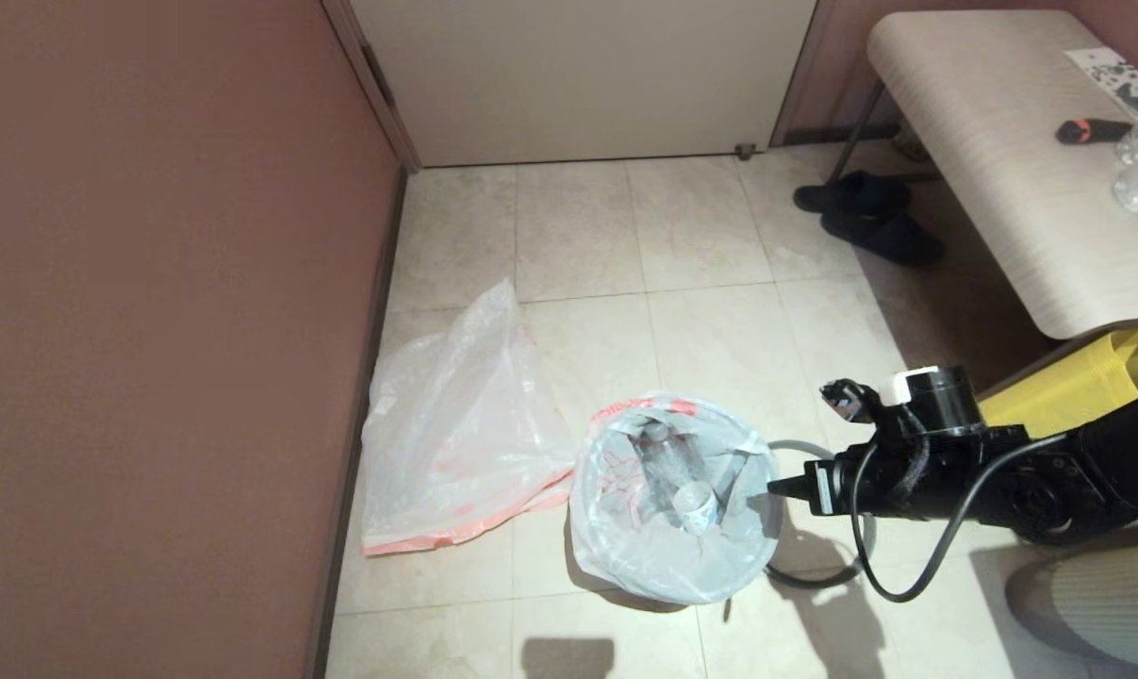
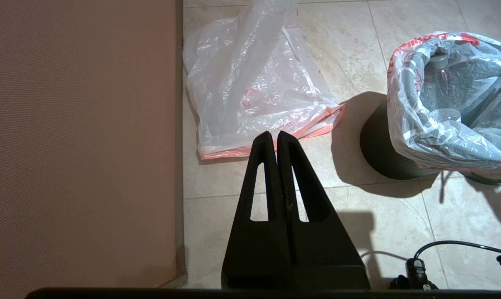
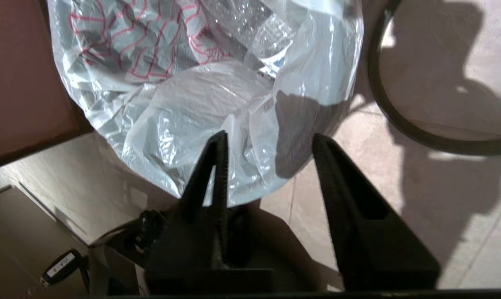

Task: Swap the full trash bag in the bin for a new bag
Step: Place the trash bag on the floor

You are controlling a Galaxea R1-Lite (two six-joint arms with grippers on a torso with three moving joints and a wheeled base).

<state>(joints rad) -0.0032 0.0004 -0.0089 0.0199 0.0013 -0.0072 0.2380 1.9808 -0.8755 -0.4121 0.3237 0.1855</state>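
Observation:
The full trash bag (image 1: 672,500) (image 2: 441,104) (image 3: 184,104) sits in the bin (image 2: 379,153), its pink-red rim folded out over the bin's top. A clear bottle (image 1: 663,462) shows inside. The bin's grey ring (image 1: 807,579) (image 3: 404,128) lies on the floor just right of the bin. My right gripper (image 1: 774,488) (image 3: 269,141) is open at the bag's right edge, holding nothing. The new bag (image 1: 455,453) (image 2: 254,83) lies limp on the tiles by the left wall. My left gripper (image 2: 274,135) hangs shut and empty above the floor, just short of that bag's rim band.
A brown wall (image 1: 154,330) runs along the left and a closed door (image 1: 578,75) stands at the back. A bench (image 1: 1002,170) with glasses stands at the right, black shoes (image 1: 870,222) beneath it. A big yellow bag (image 1: 1078,387) sits behind my right arm.

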